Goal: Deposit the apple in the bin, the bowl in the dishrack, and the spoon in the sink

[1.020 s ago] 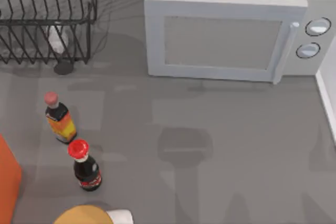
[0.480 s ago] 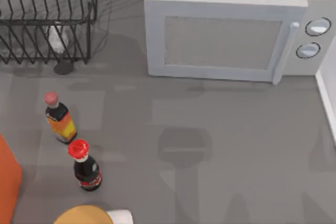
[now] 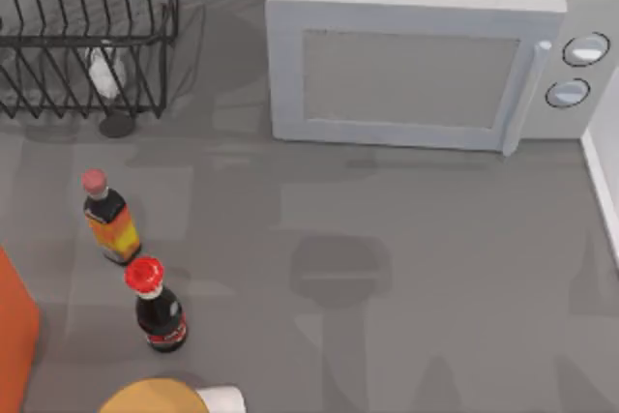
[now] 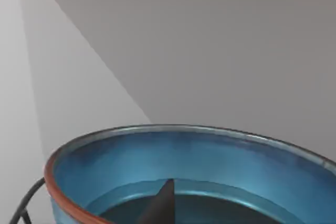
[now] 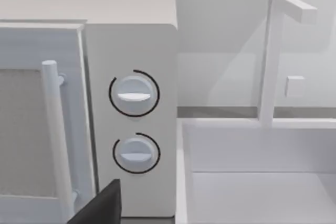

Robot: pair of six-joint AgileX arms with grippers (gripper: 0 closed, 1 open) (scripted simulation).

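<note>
Carrying stage, bowl item: bowl (image 4: 199,171) sits close under the left wrist camera, one dark finger (image 4: 160,205) inside it against the near wall; a grip is likely, though how wide the jaws stand cannot be told. Black wire beside its rim. Dishrack (image 3: 87,36) at 10 o'clock on the table, no bowl seated in it. Sink (image 5: 257,182) beside microwave (image 3: 416,65), at 3 o'clock. Apple and spoon status: undetermined. Right arm parked facing the microwave dials.
</note>
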